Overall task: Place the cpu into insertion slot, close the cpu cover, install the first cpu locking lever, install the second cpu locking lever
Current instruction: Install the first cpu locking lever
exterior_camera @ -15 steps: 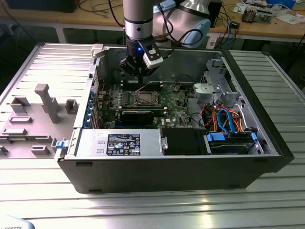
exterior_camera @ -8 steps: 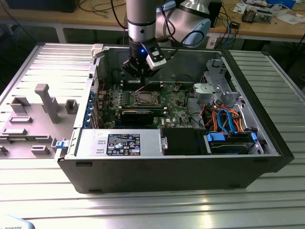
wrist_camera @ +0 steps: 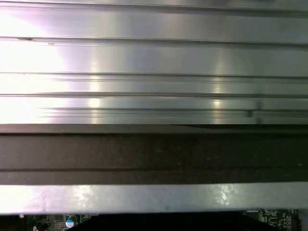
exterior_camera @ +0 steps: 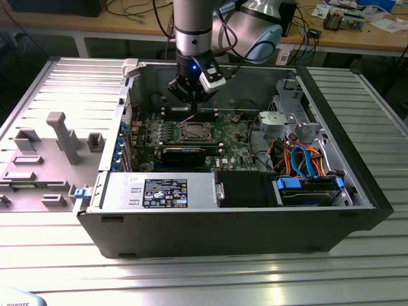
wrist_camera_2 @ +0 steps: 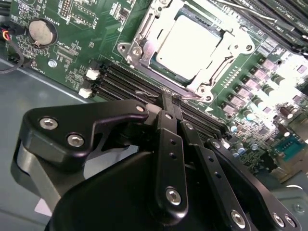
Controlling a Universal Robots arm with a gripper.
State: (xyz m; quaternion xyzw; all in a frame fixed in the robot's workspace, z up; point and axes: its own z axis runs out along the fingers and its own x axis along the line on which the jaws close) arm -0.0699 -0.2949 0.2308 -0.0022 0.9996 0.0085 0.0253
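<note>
Inside the open computer case (exterior_camera: 357, 191), the cpu (wrist_camera_2: 190, 43) sits in the insertion slot (wrist_camera_2: 144, 62) with the cpu cover (wrist_camera_2: 219, 60) apparently down over it. The gripper (wrist_camera_2: 174, 98) hovers just beside the socket, fingers (wrist_camera_2: 168, 103) pinched narrow and empty; the levers' state cannot be told.

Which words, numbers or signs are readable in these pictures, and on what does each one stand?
Black sticker inside the computer case: print too small to read.
White sticker beside it: too small to read.
White lettering by the coin battery on the green board: too blurred to read.
Only "ROBOTS" reads plainly, on the pale rounded piece at the bottom left corner of the exterior view.
</note>
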